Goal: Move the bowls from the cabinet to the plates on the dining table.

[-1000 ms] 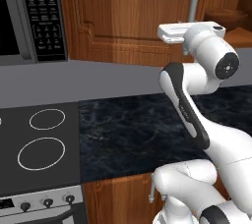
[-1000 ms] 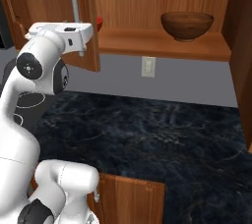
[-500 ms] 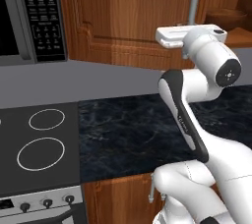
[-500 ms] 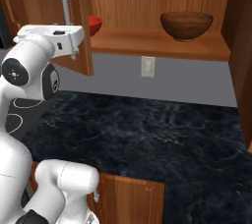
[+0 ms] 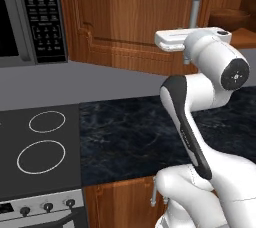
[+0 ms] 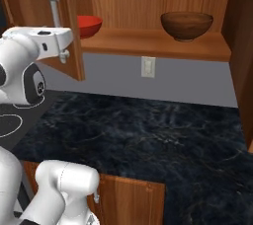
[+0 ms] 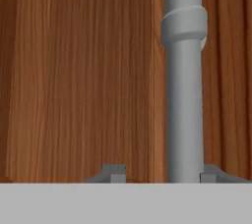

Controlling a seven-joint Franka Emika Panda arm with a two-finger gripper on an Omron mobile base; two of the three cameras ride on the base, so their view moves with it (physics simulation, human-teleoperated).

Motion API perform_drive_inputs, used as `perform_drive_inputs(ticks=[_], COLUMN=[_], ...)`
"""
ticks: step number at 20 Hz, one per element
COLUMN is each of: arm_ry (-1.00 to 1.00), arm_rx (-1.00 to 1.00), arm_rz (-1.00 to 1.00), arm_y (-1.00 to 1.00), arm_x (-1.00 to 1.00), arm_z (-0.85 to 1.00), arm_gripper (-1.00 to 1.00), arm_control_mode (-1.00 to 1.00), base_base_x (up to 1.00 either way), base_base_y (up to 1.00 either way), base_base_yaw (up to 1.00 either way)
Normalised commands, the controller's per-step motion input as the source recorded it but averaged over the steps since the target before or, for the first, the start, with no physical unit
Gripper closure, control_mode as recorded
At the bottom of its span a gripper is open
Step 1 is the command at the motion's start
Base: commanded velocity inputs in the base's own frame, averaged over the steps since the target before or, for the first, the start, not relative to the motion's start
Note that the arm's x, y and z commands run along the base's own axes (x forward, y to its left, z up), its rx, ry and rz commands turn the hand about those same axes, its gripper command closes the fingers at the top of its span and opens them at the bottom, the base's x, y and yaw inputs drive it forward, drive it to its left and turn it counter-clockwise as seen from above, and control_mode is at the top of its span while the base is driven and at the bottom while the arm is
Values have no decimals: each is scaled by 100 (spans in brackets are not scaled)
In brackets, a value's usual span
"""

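Observation:
The wooden cabinet stands partly open; its door [image 5: 131, 18] swings out toward me. My gripper [image 7: 161, 173] is at the door's silver bar handle [image 7: 184, 95], open, with the bar next to one fingertip [image 7: 208, 173] and a gap to the other. The same gripper [image 6: 63, 47] sits low on the handle [image 6: 53, 3] in the right base view. On the shelf [image 6: 148, 42] the glossy red bowl [image 6: 90, 24] peeks out past the door's edge. The dark brown bowl [image 6: 187, 24] sits further right, apart from it and in full sight. The plates and dining table are out of view.
A black marbled counter [image 6: 148, 140] runs below the cabinet. A stove top [image 5: 40, 142] and a microwave [image 5: 27, 17] lie to the left. A wall outlet [image 6: 148, 66] sits under the shelf. The cabinet's right wall [image 6: 242, 51] bounds the opening.
The door has swung further open with my hand on its handle, moving left in the right base view. More of the red bowl and shelf shows now.

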Motion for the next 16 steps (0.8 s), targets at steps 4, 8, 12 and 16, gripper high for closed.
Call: perform_drive_inputs(ticks=[4, 8, 12, 16], arm_ry=[6, 6, 6, 2], arm_rx=[0, 0, 0, 0], arm_rz=[0, 0, 0, 0], arm_y=[58, 60, 60, 62], arm_x=[-28, -28, -28, -26], arm_z=[-3, -4, -4, -12], arm_gripper=[100, 100, 100, 100], arm_control_mode=[-100, -100, -100, -100], base_base_x=[0, 0, 0, 0], base_base_y=[0, 0, 0, 0], base_base_yaw=[0, 0, 0, 0])
